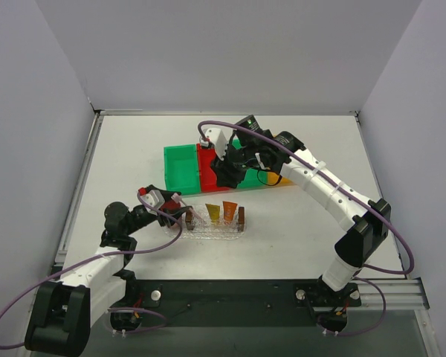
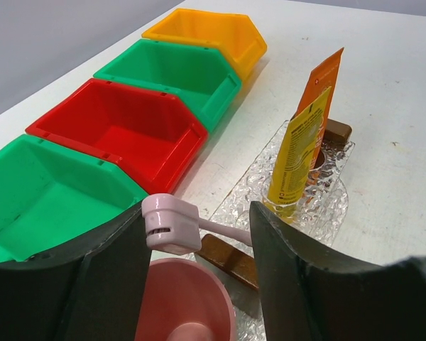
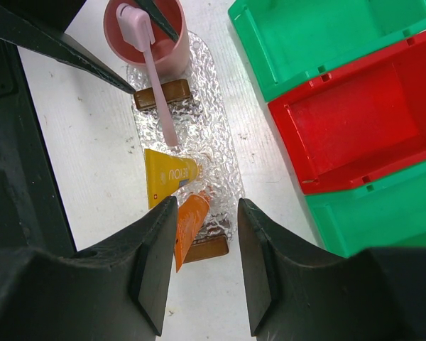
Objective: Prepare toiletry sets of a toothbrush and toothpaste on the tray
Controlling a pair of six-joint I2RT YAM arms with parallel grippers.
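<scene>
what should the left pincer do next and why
Probably lift the left pincer back, clear of the toothbrush: its jaws stand open either side of the brush head, and the toothbrush already rests across the pink cup with its tail on the tray.

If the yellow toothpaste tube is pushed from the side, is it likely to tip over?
Probably: the yellow tube stands tall and narrow, its lower end in a shallow socket of the tray, so a side push may tip it. It might lean onto the orange tube beside it. It looks thin, so probably light.
</scene>
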